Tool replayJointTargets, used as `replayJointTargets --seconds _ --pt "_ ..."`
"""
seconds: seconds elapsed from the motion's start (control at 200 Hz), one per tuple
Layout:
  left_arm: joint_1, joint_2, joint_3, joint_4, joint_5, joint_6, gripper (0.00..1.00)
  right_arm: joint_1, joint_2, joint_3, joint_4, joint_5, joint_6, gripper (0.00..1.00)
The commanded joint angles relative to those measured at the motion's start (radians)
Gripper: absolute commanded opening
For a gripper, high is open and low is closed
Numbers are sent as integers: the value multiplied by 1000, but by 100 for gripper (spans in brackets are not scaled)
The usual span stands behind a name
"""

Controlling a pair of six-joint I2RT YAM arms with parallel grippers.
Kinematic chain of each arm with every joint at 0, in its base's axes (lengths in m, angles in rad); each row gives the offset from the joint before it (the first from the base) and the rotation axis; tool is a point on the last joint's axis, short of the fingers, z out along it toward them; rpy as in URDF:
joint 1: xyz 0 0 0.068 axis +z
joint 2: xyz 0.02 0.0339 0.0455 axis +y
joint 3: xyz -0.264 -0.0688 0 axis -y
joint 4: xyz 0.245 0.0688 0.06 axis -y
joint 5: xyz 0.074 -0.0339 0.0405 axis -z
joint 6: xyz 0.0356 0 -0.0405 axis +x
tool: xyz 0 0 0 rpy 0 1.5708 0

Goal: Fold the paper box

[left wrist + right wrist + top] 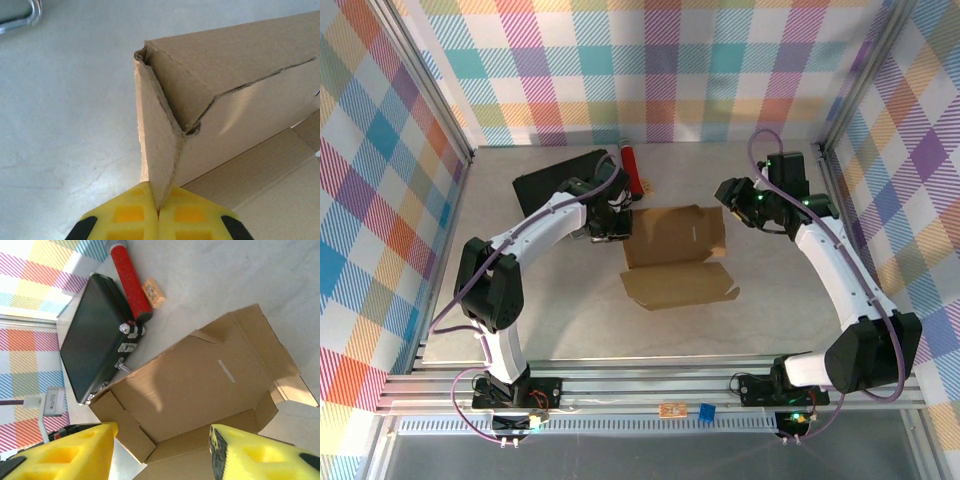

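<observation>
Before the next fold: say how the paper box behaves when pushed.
Thin cardboard, probably light: the paper box may slide on the smooth table. Its side flap, pinched by the left pincer, would likely bend at creases, not stay stiff.

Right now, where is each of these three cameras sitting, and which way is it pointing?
Top external: fixed above and behind the arms, looking down on the table; both arms, left gripper and right gripper show.
Left wrist: on the left arm, facing along its yellow fingers, shut on the paper box wall.
Right wrist: on the right arm, looking down past open fingers at paper box, black case, red cylinder.
Shared: all see the paper box.
</observation>
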Motion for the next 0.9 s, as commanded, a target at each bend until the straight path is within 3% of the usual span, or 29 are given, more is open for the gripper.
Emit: replayJointTargets --seconds 0.0,0.67,0.895 --pt "-19 14 -50 -51 -9 -30 0 23 7 7 -32 -15 -2 53" --pt "-42 191 -62 -26 -28 -38 0 91 98 9 -18 -34 19 52" --pt "-54 216 -55 -36 -44 -46 17 93 94 1 -19 -27 23 52"
